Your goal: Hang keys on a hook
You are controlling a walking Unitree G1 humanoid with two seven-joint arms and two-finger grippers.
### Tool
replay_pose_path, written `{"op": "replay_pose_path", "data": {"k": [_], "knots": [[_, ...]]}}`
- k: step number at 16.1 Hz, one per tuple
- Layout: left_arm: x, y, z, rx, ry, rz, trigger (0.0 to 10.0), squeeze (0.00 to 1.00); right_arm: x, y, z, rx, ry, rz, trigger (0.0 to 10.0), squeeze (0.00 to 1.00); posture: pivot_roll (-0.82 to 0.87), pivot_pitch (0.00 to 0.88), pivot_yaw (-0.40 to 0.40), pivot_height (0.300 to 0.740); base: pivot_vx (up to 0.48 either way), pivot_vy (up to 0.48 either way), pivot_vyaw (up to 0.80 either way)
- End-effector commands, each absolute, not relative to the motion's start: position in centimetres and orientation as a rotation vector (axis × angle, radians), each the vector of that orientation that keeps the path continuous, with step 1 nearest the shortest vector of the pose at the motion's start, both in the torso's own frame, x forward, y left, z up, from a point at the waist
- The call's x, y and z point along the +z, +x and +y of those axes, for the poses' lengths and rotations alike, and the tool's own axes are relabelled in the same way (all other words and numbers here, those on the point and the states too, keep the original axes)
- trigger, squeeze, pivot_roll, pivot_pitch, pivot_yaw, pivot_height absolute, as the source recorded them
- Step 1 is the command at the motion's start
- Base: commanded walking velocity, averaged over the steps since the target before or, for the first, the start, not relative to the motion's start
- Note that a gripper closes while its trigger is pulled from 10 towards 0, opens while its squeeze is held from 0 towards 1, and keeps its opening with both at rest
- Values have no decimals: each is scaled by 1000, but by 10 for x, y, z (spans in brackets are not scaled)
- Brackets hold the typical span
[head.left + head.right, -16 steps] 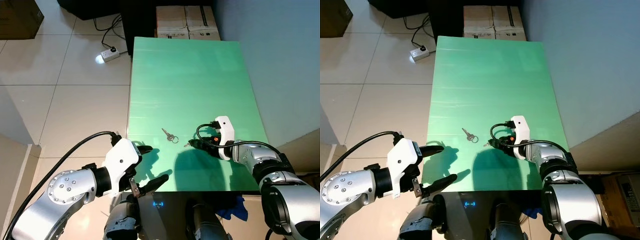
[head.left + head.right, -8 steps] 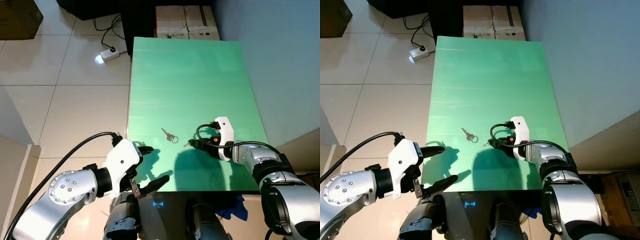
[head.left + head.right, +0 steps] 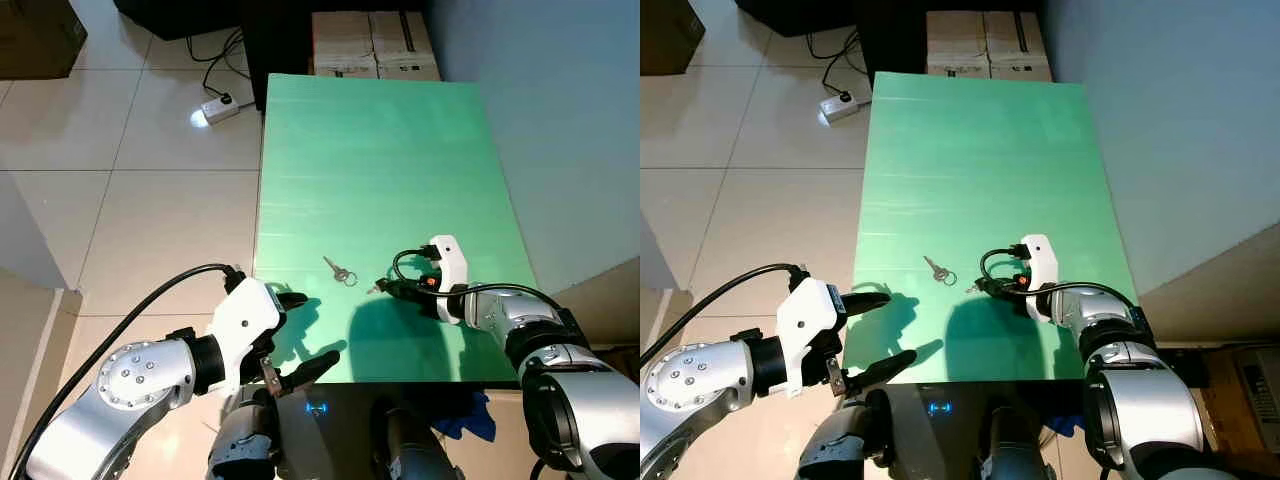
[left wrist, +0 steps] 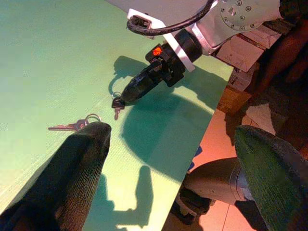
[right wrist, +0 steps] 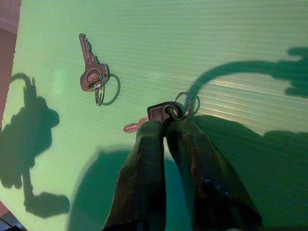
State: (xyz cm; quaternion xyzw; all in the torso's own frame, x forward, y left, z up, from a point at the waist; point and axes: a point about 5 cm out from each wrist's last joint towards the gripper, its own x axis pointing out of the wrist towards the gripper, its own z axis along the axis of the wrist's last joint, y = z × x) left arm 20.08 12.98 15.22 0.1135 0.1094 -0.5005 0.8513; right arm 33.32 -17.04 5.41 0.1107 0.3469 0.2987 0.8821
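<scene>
We are pinching a dark-headed key with ring (image 5: 166, 112) between the pressed-together fingers of our right pincer (image 5: 166, 126), low on the green counter (image 3: 380, 140); since a second ago the pincer has edged slightly toward the second key. That silver key on its ring (image 3: 338, 270) is lying flat just beside the first, unmoved. Our left pincer (image 3: 300, 330) is still hovering spread wide at the counter's near left corner.

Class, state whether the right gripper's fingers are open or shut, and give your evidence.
Shut: the right gripper pinches the black-headed key, its two fingers pressed together.
</scene>
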Motion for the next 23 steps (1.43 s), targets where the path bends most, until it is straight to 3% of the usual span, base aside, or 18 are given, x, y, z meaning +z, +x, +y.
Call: {"op": "replay_pose_path", "data": {"k": [1,11,15,18,19,20,23], "knots": [[151,196,127,-1073,232,237,10000,0,48,328,-172,618,262,737,0,0,58,337,-16,740,0,0,0],[151,197,126,-1072,233,236,10000,0,52,330,-175,611,274,710,0,0,59,339,-22,740,0,0,0],[150,196,126,-1062,227,234,10000,0,74,338,-191,623,355,584,0,0,55,337,-34,740,0,0,0],[150,198,125,-1071,230,231,10000,0,70,336,-195,593,298,602,0,0,49,341,-21,740,0,0,0],[150,198,125,-1073,231,231,10000,0,65,335,-196,559,243,624,10000,776,49,341,-21,740,0,0,0],[151,198,124,-1075,231,231,10000,0,60,334,-195,529,244,644,10000,1000,53,346,-16,740,0,0,0],[151,197,124,-1077,232,231,10000,0,55,333,-192,514,240,672,10000,1000,56,347,-18,740,0,0,0]]}}
